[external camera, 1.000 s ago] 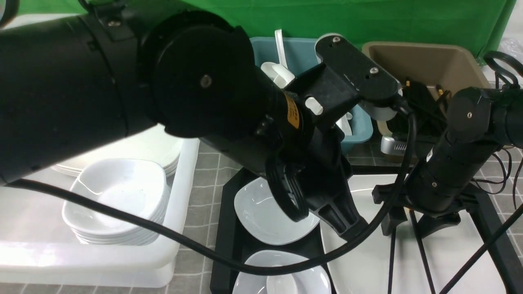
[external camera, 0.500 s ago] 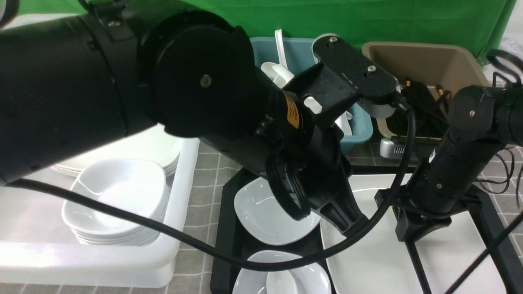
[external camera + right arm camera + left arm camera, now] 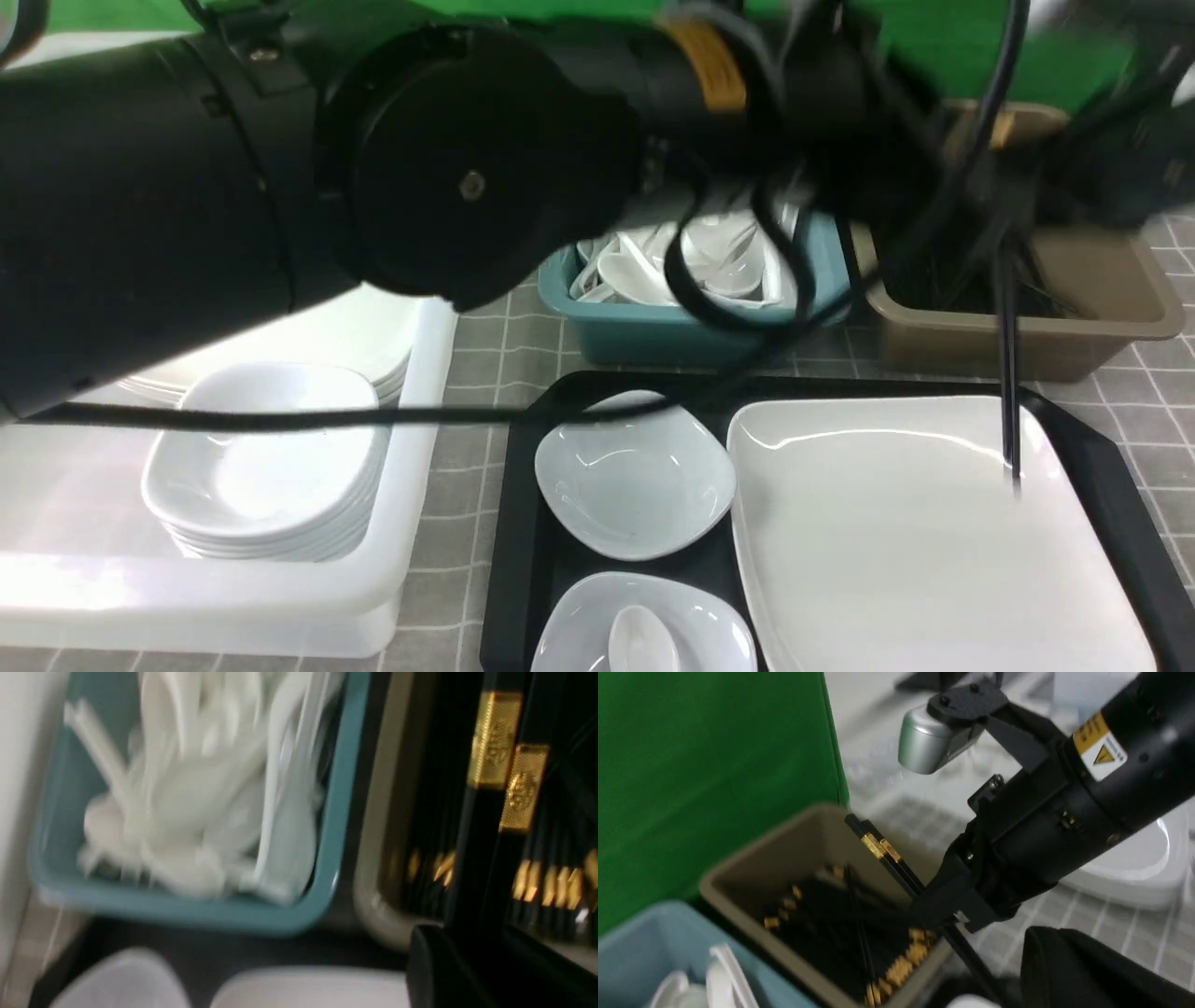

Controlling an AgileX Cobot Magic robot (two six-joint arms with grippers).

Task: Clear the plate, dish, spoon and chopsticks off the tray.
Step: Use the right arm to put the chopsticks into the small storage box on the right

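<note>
The black tray (image 3: 509, 523) holds the white plate (image 3: 896, 541) on its right side. On its left side are a dish (image 3: 635, 485) and a nearer dish (image 3: 569, 635) with the spoon (image 3: 642, 644) in it. My right gripper (image 3: 945, 914) is shut on the black chopsticks (image 3: 882, 851), which have gold bands. It holds them (image 3: 1008, 373) high at the brown tub (image 3: 752, 877), and their thin ends hang down over the plate. My left gripper (image 3: 1064, 970) is raised beside the right arm, shut and holding nothing.
A teal bin (image 3: 653, 341) of white spoons stands behind the tray, beside the brown tub (image 3: 1008, 350), which holds several chopsticks. A white crate (image 3: 411, 523) at the left holds a stack of dishes (image 3: 271, 467) and plates. My big left arm (image 3: 280, 187) fills the upper left.
My right gripper closed on the chopsticks and lifted them off the plate toward the brown tub. My left forearm swung up from over the tray, uncovering the dishes.
</note>
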